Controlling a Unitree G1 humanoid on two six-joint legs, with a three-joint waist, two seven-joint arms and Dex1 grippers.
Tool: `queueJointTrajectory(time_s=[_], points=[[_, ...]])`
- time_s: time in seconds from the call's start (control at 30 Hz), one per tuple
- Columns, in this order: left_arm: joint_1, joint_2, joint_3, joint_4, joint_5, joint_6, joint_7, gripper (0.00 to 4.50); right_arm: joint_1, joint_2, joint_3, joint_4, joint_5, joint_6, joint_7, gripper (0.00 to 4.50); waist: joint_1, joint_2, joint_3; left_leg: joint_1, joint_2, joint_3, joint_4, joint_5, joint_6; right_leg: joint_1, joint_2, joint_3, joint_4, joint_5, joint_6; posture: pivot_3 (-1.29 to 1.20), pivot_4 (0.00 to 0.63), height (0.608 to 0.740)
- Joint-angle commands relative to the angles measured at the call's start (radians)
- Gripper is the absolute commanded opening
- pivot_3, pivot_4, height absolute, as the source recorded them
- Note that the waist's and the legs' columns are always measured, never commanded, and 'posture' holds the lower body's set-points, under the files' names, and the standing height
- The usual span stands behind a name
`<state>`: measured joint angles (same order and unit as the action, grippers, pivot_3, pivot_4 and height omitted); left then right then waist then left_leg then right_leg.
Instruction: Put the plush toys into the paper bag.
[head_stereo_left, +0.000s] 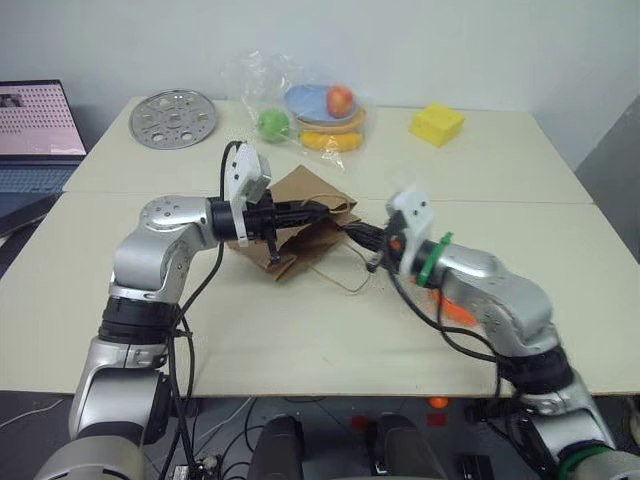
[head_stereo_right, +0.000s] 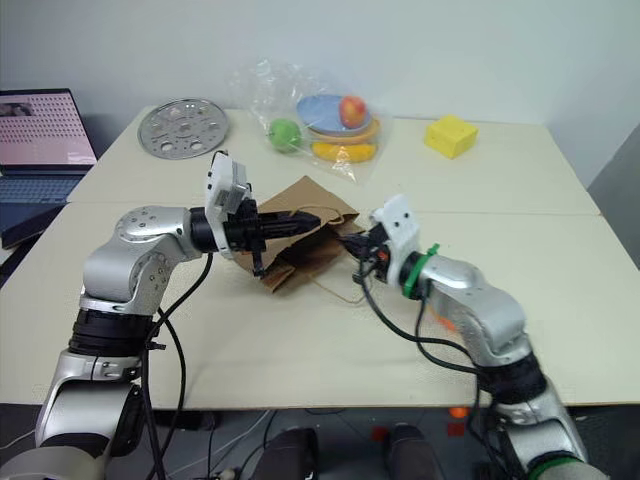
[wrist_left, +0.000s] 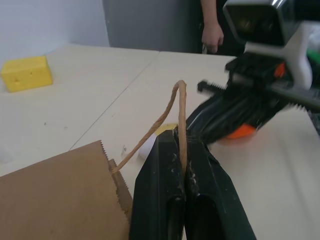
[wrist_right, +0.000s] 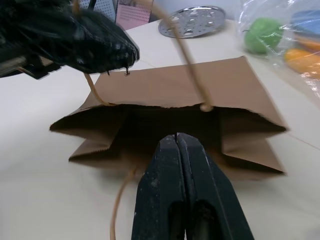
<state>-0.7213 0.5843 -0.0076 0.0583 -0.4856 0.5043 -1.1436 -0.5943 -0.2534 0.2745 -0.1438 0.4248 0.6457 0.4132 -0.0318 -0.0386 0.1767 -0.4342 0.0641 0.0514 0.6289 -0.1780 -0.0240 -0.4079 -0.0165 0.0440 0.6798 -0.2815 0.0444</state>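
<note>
Left tool clamped on paper bag handle mid-tabletop; right tool pressed together, empty, at bag mouth. Thin handle may tear or slip, collapsing opening

A: What colours are seen on the flat brown kraft paper bag with its looped handle?
B: A plain kraft brown is shown on the bag, with a paler tan on the twisted handle. The left gripper and right gripper are both seen in black.
A: And on the pale cream table?
B: A bright yellow cheese-like block dotted with holes is seen, beside a clear plastic bag in which a green round fruit, a red-orange fruit, a yellow fruit and a blue plate are held. A silver perforated metal disc is noted too.
A: Any orange?
B: An orange soft toy is glimpsed behind the right arm.
</note>
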Motion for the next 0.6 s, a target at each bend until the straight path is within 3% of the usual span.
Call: queueJointTrajectory(time_s=[0.03, 0.3, 0.6], points=[[-0.029, -0.004, 0.054, -0.071, -0.072, 0.052, 0.026, 0.00, -0.042, 0.078, 0.043, 0.126, -0.083, -0.105, 0.010, 0.04, 0.000, 0.000, 0.000, 0.000, 0.000, 0.000, 0.000, 0.000, 0.000, 0.000, 0.000, 0.000, 0.000, 0.000, 0.000, 0.00, 0.150, 0.740], [-0.015, 0.027, 0.080, -0.095, -0.075, 0.059, 0.052, 0.00, -0.099, 0.247, 0.072, 0.520, -0.254, -0.268, -0.033, 0.04, 0.001, 0.000, 0.000, 0.000, 0.000, 0.000, 0.000, 0.000, 0.000, 0.000, 0.000, 0.000, 0.001, 0.000, 0.000, 0.00, 0.150, 0.740], [-0.094, -0.003, 0.139, -0.012, -0.050, -0.039, 0.158, 0.00, -0.066, 0.296, 0.071, 0.633, -0.377, -0.264, -0.082, 0.04, 0.000, 0.000, 0.000, 0.001, 0.000, -0.001, 0.000, 0.000, 0.000, 0.000, 0.000, -0.001, 0.001, 0.000, 0.000, 0.00, 0.150, 0.740]])
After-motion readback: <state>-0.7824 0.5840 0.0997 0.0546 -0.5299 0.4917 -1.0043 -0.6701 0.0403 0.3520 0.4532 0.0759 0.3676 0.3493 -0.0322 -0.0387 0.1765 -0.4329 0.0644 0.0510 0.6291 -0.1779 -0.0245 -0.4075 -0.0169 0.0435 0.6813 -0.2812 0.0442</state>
